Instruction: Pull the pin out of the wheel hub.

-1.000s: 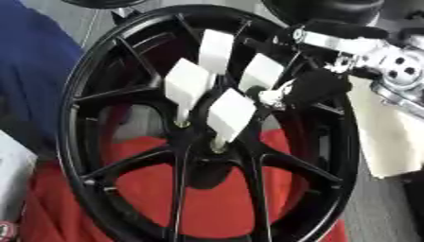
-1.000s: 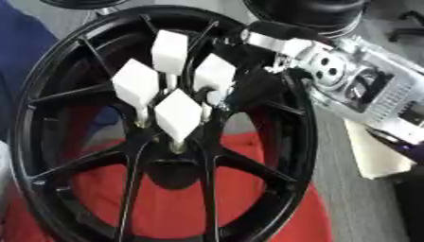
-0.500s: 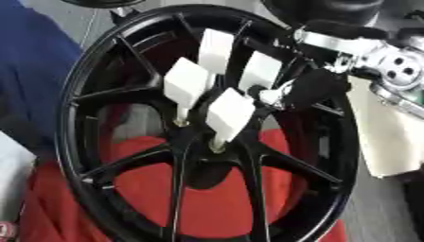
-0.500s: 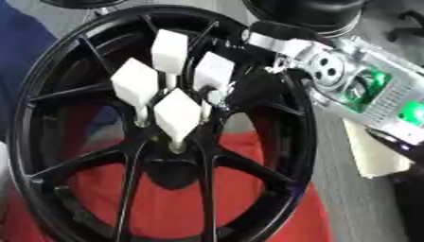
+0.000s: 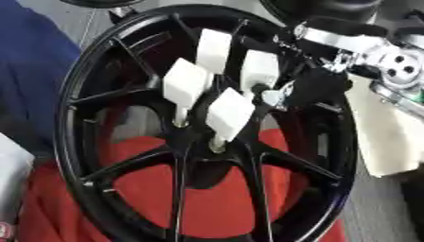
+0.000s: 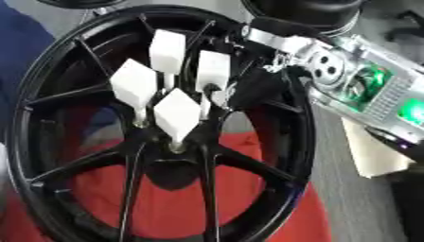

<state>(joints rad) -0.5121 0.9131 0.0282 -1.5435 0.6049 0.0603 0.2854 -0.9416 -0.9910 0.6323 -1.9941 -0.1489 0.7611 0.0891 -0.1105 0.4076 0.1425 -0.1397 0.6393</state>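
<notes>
Black hub [image 5: 124, 156] lies flat on a red cloth [image 5: 215, 198], grey floor [image 6: 364, 198] to the right. Four white-headed pins sit in its centre. Right hand [image 6: 257, 90] comes in from the upper right, fingers at the rightmost pin [image 6: 213, 71]; grip cannot be told. Blue fabric [image 5: 33, 71] at left, cream sheet [image 5: 385, 137] at right.

A red cloth [image 5: 157, 189] lies spread below and to the left of the hand, over a grey surface [image 6: 364, 208]. Blue fabric [image 5: 33, 71] fills the far left, and a cream sheet [image 5: 389, 137] lies just beneath the hand.
</notes>
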